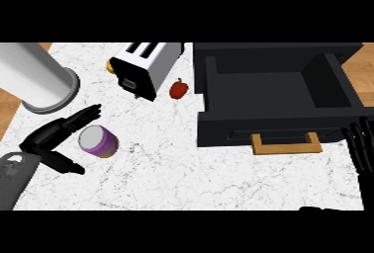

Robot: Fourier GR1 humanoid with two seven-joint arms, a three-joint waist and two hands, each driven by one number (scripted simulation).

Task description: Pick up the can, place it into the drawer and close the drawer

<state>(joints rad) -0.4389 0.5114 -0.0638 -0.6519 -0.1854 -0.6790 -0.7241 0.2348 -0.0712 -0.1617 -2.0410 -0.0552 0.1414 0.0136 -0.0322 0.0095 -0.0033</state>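
Left hand (pixel 50 141) spreads open, fingers straight and thumb apart, with the can (pixel 98 141) standing upright between them, just beside the fingers. Right hand (pixel 360 148) rests with fingers straight, just right of the open drawer (pixel 219 121) and its handle (pixel 287 144).

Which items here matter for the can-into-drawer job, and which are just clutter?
Job:
- can, purple, standing on the counter beside the left hand
- drawer, open, wooden handle at the front
- right hand, open, at the view's right edge

Clutter:
- toaster
- red pepper
- white cylinder
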